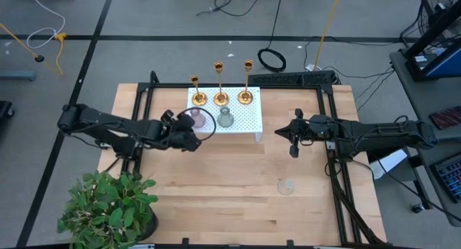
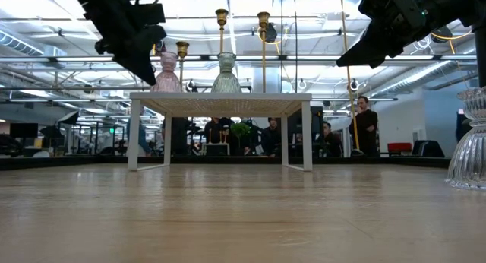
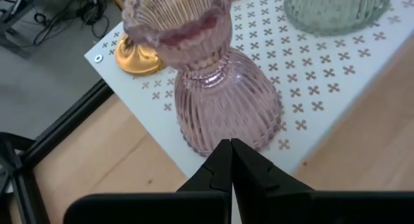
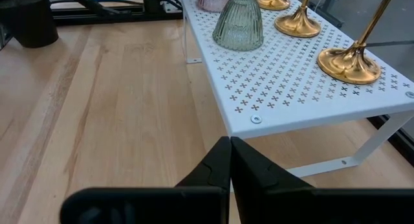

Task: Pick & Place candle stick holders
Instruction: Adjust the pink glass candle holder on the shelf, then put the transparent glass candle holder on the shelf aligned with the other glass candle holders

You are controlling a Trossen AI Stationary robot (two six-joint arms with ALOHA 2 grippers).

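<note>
Three gold holders stand in a row at the back of a white perforated shelf. A pink glass holder and a greenish glass holder stand on their bases at the shelf's front. A clear glass holder stands on the table, near right. My left gripper is shut and empty, just near the pink holder's base. My right gripper is shut and empty, right of the shelf.
A potted green plant stands at the table's near left corner. A black frame runs along the table's left, far and right sides. People show in the room beyond the table in the low view.
</note>
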